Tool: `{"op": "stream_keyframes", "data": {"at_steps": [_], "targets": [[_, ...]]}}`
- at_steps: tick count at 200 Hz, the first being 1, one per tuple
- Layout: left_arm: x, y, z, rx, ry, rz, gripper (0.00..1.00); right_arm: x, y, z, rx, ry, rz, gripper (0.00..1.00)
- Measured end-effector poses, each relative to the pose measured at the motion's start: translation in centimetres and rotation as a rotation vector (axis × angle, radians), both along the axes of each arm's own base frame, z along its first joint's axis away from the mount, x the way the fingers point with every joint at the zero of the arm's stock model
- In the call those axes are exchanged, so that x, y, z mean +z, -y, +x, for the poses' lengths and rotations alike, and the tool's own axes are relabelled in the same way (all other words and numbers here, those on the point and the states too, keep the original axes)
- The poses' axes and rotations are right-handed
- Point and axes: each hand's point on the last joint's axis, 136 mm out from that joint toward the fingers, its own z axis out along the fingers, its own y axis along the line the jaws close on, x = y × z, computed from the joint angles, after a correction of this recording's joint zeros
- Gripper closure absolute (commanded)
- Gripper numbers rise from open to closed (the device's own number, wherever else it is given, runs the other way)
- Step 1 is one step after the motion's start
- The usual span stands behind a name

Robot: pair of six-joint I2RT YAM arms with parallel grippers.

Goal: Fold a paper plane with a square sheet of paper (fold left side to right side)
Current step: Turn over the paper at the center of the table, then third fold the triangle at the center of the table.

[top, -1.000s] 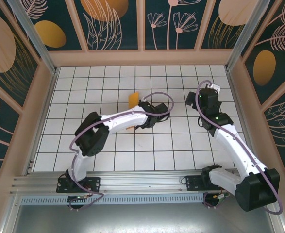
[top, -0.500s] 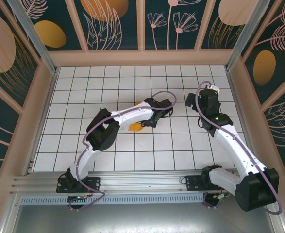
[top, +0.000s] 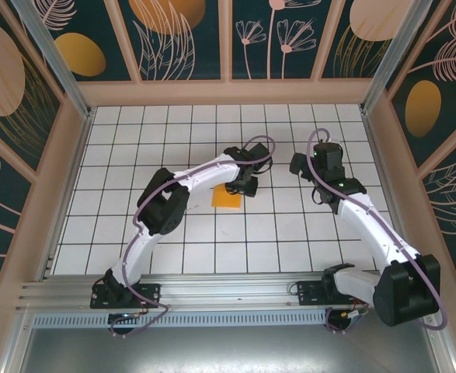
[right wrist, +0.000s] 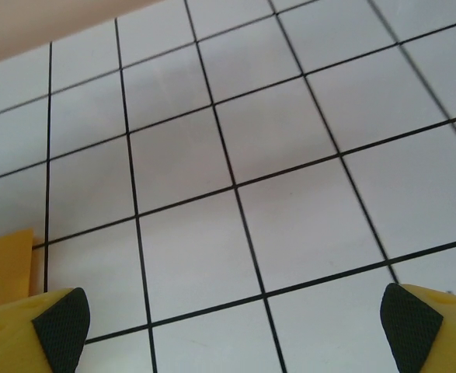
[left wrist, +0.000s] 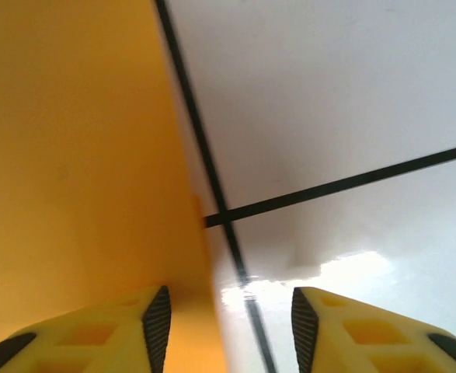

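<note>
Aluminium rail (top: 235,289) at the near edge carries both arm bases, and the white tiled table (top: 127,155) runs away from it. The left arm (top: 189,183) reaches out across the middle, and its body hides the tiles under it.

Just beyond the table's centre lies the orange-yellow sheet of paper (top: 228,199), flat and about one tile wide from above. The left gripper (top: 241,186) hangs over the sheet's right edge, and from the overhead camera its jaws cannot be made out. The left wrist camera settles it: the left gripper (left wrist: 229,326) is released, its black pads (left wrist: 158,318) parted with nothing between them. One finger sits over the paper (left wrist: 80,155) and the other over bare tile. The sheet's right edge runs up between them beside a black grid line. A small step in that edge hints at layers, though how many is hard to tell.

To the right and apart from the paper, the right gripper (top: 297,165) is spread wide over bare tiles. In its own view the right gripper (right wrist: 235,330) has its fingertips cut off at the bottom corners. A corner of the paper (right wrist: 6,260) pokes in at the left border, with a pale blur below it that cannot be identified.

Farthest off stand the dark patterned wall panels (top: 181,39).
</note>
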Motion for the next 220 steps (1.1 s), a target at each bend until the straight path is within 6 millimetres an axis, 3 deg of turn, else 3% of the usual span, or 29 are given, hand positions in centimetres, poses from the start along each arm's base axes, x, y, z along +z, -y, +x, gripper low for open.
{"op": "stream_keyframes", "data": {"at_steps": [25,47,75,93,117,146,178,220], "targets": [[1.7,0.1,-0.2,-0.005,-0.003,-0.131,0.42,-1.7,-2.0,0.2,0.083,-0.058,0.060,0.09],[4.9,-1.3,-0.1,0.019,0.037,-0.268,0.41,-3.2,-4.7,0.6,0.174,-0.104,0.162,0.25],[9.8,-5.7,1.6,0.110,0.134,-0.476,0.41,-5.4,-9.0,1.4,0.282,-0.188,0.301,0.44],[10.9,-9.1,3.1,0.182,0.188,-0.565,0.41,-6.4,-12.5,2.2,0.359,-0.240,0.360,0.57],[9.2,-12.1,3.6,0.254,0.185,-0.640,0.41,-7.2,-17.1,3.7,0.445,-0.280,0.417,0.66],[6.6,-12.7,2.6,0.275,0.123,-0.690,0.42,-8.2,-20.8,5.5,0.497,-0.308,0.455,0.69],[5.9,-11.7,2.5,0.242,0.096,-0.741,0.42,-10.2,-22.2,7.6,0.498,-0.334,0.458,0.70],[4.0,-11.2,2.3,0.232,0.045,-0.748,0.41,-12.8,-22.2,8.3,0.476,-0.390,0.431,0.71]]}}
